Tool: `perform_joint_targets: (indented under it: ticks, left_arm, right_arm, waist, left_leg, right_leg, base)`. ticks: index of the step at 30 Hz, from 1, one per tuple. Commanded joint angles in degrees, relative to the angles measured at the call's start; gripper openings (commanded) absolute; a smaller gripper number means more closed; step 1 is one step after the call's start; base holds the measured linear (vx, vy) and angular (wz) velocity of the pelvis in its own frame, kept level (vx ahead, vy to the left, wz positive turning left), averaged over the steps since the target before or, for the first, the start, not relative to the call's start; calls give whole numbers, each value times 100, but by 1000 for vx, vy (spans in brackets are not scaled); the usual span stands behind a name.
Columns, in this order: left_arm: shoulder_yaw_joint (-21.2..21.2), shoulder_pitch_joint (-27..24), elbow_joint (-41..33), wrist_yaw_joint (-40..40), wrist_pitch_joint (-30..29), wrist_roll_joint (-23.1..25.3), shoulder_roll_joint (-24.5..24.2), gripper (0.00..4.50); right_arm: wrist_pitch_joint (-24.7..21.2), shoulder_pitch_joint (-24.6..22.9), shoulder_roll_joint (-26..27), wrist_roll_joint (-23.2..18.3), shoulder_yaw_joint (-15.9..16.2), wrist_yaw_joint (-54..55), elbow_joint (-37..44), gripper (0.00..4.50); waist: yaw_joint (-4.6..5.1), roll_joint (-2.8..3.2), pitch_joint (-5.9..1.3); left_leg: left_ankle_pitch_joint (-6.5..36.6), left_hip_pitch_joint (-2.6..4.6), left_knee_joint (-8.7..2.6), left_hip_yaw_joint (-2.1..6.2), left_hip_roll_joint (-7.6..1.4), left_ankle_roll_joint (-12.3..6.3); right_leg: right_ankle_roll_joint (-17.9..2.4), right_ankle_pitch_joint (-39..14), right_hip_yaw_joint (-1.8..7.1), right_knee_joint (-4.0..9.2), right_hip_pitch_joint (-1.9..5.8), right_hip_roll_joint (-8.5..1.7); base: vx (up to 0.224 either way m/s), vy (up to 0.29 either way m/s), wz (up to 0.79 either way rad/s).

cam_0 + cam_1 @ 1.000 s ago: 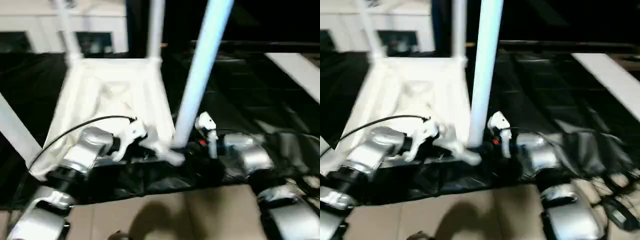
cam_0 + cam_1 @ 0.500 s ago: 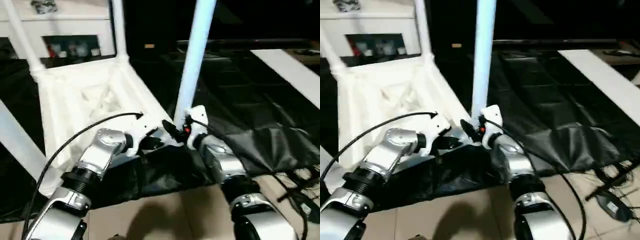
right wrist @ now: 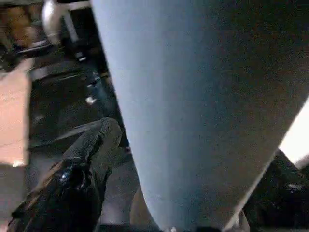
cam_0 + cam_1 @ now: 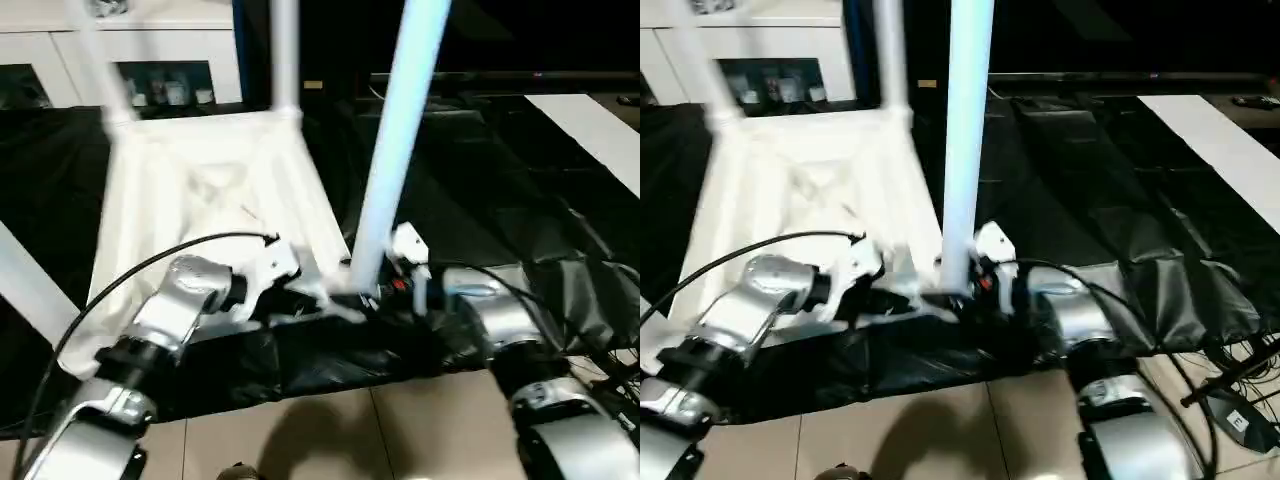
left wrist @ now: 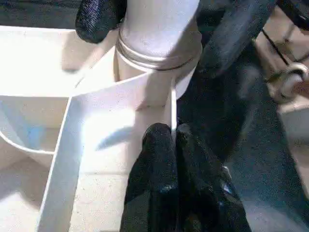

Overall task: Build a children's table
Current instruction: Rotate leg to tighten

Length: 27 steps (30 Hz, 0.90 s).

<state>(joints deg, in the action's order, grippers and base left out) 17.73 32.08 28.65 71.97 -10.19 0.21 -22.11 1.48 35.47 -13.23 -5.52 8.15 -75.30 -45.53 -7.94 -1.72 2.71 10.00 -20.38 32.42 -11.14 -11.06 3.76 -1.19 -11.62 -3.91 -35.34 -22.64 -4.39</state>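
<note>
The table (image 4: 210,200) lies upside down on a black sheet (image 4: 480,190) in the left and middle of the head view, its ribbed underside facing up. Legs stand up from its corners: one leans out at the far left edge (image 4: 30,285), two rise at the upper left (image 4: 95,60) and upper middle (image 4: 285,55). The left gripper (image 5: 173,145) at lower middle pinches the thin rim wall (image 5: 172,104) of the table beside the near corner socket (image 5: 154,72), its fingers pressed together on it. Just to its right, the near leg (image 4: 395,150) stands in that socket, and the right gripper (image 3: 169,183) has its fingers (image 3: 84,164) spread around the leg's base. A white cabinet (image 4: 60,50) crosses the top left.
</note>
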Motion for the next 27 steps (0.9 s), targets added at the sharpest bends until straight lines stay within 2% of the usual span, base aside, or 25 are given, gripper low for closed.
perform_joint_targets:
  ticks: [1, 2, 5, 12, 17, 18, 19, 22, 23, 25, 26, 27]
  left_arm:
    - [240, -25, -87, 226, 69, -79, 79, 0]
    - [253, -27, -91, 353, 106, -105, 33, 0]
    - [274, -3, -34, 582, 177, -125, -27, 0]
    - [284, 67, 90, 731, 242, -116, -65, 0]
    - [232, 113, 173, 728, 231, -124, -59, 0]
    - [172, 116, 181, 654, 160, -138, -23, 0]
    - [95, 126, 197, 495, 61, -139, 35, 0]
    - [-51, 166, 246, 68, -100, -106, 150, 0]
    - [-145, 197, 277, -282, -201, -68, 240, 0]
    - [-209, 207, 276, -585, -300, -40, 343, 0]
    - [-275, 208, 259, -878, -382, -12, 439, 0]
    - [-313, 209, 248, -1067, -429, 14, 498, 0]
  right_arm:
    - [-160, -12, 55, 15, 358, -491, 59, 338]
    - [-251, 12, 18, -16, 413, -724, 68, 329]
    - [-387, 55, -22, -38, 563, -1146, 61, 306]
    - [-519, 59, 19, 3, 703, -1463, 46, 246]
    - [-575, 32, 30, -14, 739, -1502, 75, 235]
    - [-626, -3, 41, -52, 706, -1463, 119, 234]
    - [-680, -65, 74, -114, 621, -1326, 175, 233]
    - [-669, -143, 198, -174, 389, -755, 188, 229]
    - [-621, -191, 326, -187, 190, -159, 151, 227]
    - [-484, -229, 464, -106, 18, 595, 37, 223]
    - [-383, -260, 574, -49, -106, 1161, -51, 223]
    - [-333, -269, 645, -4, -181, 1543, -118, 217]
  waist:
    - [4, 9, -327]
    - [-19, -7, -324]
    - [-44, 1, -336]
    - [-70, -2, -343]
    - [-72, -4, -349]
    - [-75, -28, -345]
    - [-73, 8, -346]
    - [-72, -2, -323]
    - [-64, 1, -314]
    - [-41, -11, -287]
    - [9, -1, -278]
    - [33, -8, -274]
  left_leg:
    - [1100, 53, -318, 96, -288, -354]
    - [1102, 68, -320, 90, -294, -342]
    - [998, 63, -316, 95, -291, -336]
    - [947, 54, -311, 95, -291, -324]
    - [951, 58, -310, 95, -288, -288]
    - [929, 53, -312, 96, -289, -299]
    - [928, 58, -312, 94, -290, -294]
    - [1040, 57, -327, 97, -286, -249]
    - [1101, 54, -336, 103, -284, -211]
    - [1378, 78, -365, 124, -275, -53]
    - [1571, 85, -390, 154, -270, 75]
    - [1597, 66, -406, 169, -264, 93]
  right_leg:
    - [-1358, -761, 284, 390, 270, -449]
    - [-1346, -799, 289, 398, 255, -450]
    - [-1360, -694, 284, 374, 256, -448]
    - [-1377, -620, 281, 361, 260, -459]
    - [-1356, -654, 280, 359, 257, -455]
    - [-1351, -663, 279, 353, 263, -458]
    - [-1345, -661, 282, 359, 256, -455]
    - [-1285, -884, 288, 393, 246, -462]
    - [-1254, -1020, 290, 403, 247, -468]
    - [-1102, -1631, 303, 469, 228, -496]
    - [-944, -2121, 309, 507, 218, -509]
    - [-894, -2217, 301, 515, 231, -505]
  base:
    - [0, 0, 0]
    - [0, 0, 0]
    - [0, 0, 0]
    - [0, 0, 0]
    - [0, 0, 0]
    - [0, 0, 0]
    - [0, 0, 0]
    - [0, 0, 0]
    - [0, 0, 0]
    - [0, 0, 0]
    - [0, 0, 0]
    - [0, 0, 0]
